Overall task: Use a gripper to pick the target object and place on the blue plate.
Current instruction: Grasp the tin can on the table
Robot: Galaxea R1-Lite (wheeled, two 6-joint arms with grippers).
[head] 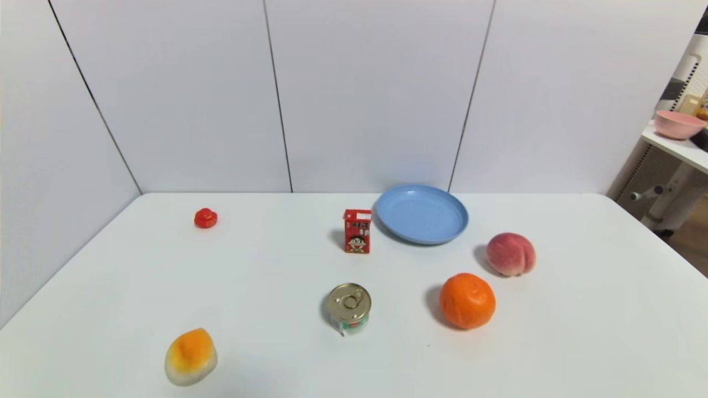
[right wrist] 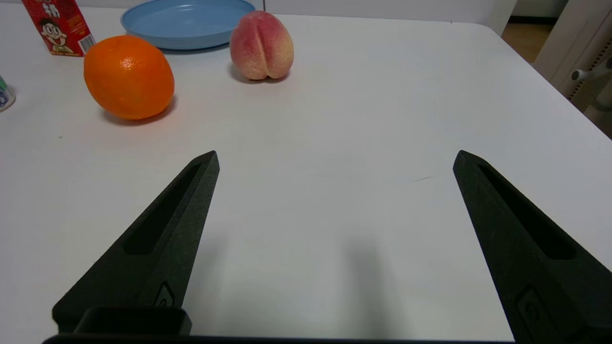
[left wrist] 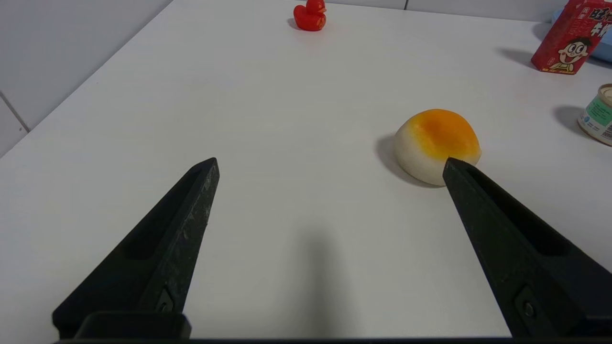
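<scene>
Can [head: 349,308] stands upright, well apart from blue plate [head: 422,214] (both grippers spread wide)

We record the counter [head: 581,331] as a smooth, matt white surface carrying only soft shadows. The target object [head: 348,309] is a metal can: its gold lid has a dull brushed sheen, and its green-and-white label looks like printed paper. The blue plate [head: 421,214] appears to be smooth matt plastic. The red carton [head: 357,231] is printed card with a slight gloss. The orange [head: 467,300] shows a pitted, faintly shiny skin; the peach [head: 510,254] looks velvety and matt. The left end effector [left wrist: 330,165] and right end effector [right wrist: 334,157] have black fingers [left wrist: 191,210] of grainy matt plastic, lightly scuffed
</scene>
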